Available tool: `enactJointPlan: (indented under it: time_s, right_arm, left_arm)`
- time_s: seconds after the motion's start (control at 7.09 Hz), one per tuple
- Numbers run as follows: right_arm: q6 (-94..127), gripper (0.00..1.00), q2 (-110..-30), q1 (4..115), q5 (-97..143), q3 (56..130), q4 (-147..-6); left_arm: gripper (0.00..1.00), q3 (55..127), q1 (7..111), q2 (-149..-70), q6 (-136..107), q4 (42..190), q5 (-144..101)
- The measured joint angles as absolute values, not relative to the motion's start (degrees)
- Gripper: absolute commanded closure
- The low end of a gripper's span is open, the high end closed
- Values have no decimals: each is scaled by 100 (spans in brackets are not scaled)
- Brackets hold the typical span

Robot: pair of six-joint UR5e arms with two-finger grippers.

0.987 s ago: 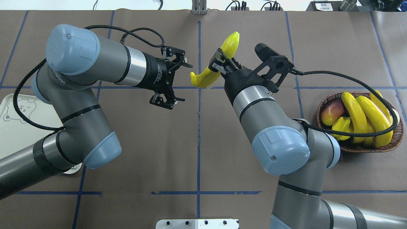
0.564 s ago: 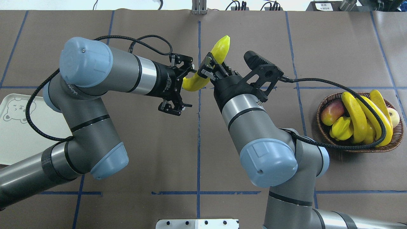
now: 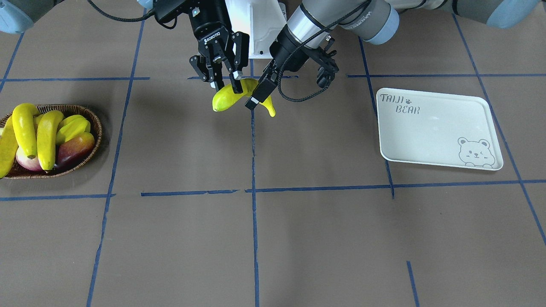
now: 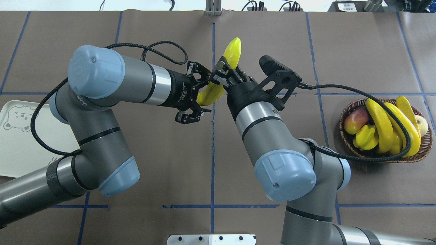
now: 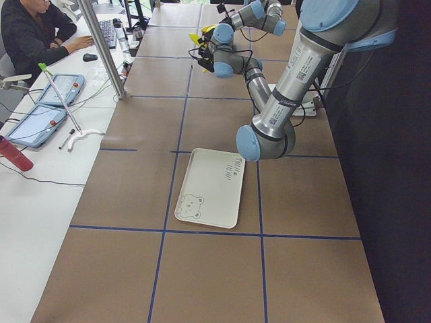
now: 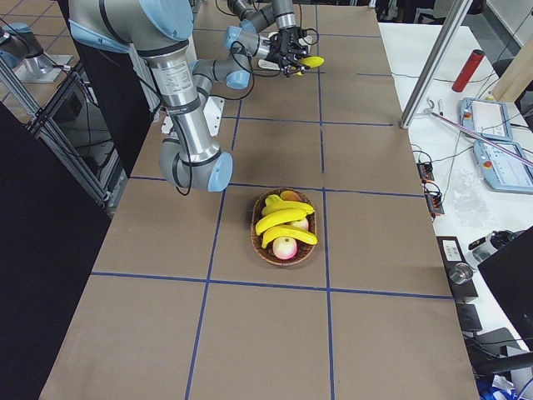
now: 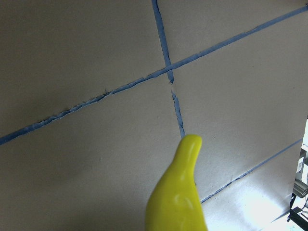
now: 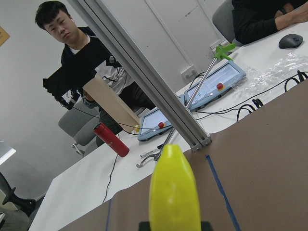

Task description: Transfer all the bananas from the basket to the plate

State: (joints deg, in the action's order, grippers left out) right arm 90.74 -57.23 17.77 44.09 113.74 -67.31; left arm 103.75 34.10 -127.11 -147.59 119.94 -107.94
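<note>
We note banana (image 4: 233, 51) airborne at centre of overhead view, clamped in right gripper (image 4: 221, 72). Long axis runs upper right to lower left. Lower end sits between spread jaws of left gripper (image 4: 198, 95). Plate (image 4: 13, 153) lies at left edge.

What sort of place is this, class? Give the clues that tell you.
Probably a robotics lab: two robot arms work over a table gridded with blue tape, the right gripper holding a banana, and an operator sits at a side desk with control pendants.
</note>
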Motion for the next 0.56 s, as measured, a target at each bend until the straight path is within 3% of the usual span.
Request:
enactJointPlan:
  time_s: [0.14, 0.56]
  right_arm:
    - [9071, 1, -5720, 1777, 4412, 11377, -6718]
    - [9073, 0, -5715, 1769, 4416, 11395, -6698]
  left_arm:
    - [100, 10384, 3415, -12703, -14752, 11995, -10807]
    - [100, 10439, 3443, -12691, -14786, 11981, -10826]
